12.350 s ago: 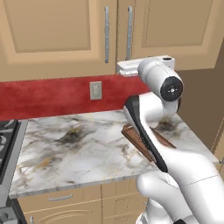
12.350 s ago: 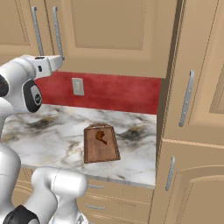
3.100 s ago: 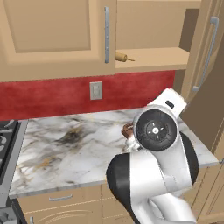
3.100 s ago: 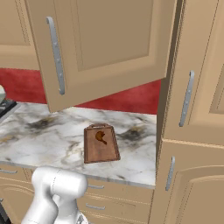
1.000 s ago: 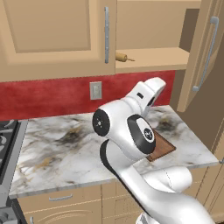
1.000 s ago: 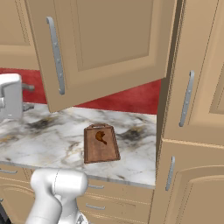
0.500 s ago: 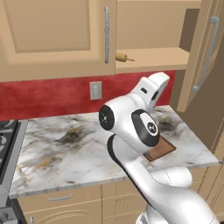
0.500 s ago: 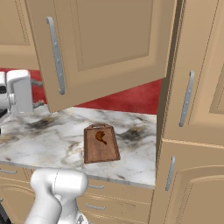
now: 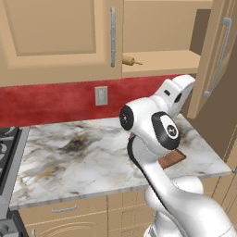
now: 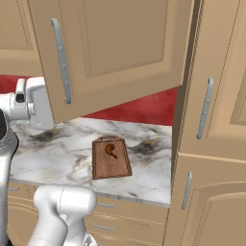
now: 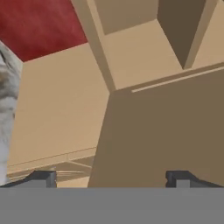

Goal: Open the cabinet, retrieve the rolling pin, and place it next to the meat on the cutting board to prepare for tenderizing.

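The cabinet (image 9: 60,41) has its left door shut and its right door (image 9: 221,55) swung partway open. On its bare lower shelf, just behind the left door's edge, lies the rolling pin (image 9: 128,60). The cutting board (image 10: 110,158) rests on the marble counter with the meat (image 10: 111,150) on its far half; in the left base view only a corner of the cutting board (image 9: 171,160) shows behind my arm. My gripper (image 11: 111,179) is open and empty, looking at the open door's inner face. The white hand (image 9: 178,90) hangs below the shelf, right of and below the rolling pin.
The open door (image 10: 120,53) juts out over the counter, right by my hand (image 10: 31,103). A tall cabinet (image 10: 211,125) walls off the counter's right end. A stove (image 9: 7,148) sits at the far left. An outlet (image 9: 101,96) is on the red backsplash.
My hand has swung to the right and slightly up, nearer the open cabinet door. The jaws stay open. Rolling pin, board and meat have not moved.
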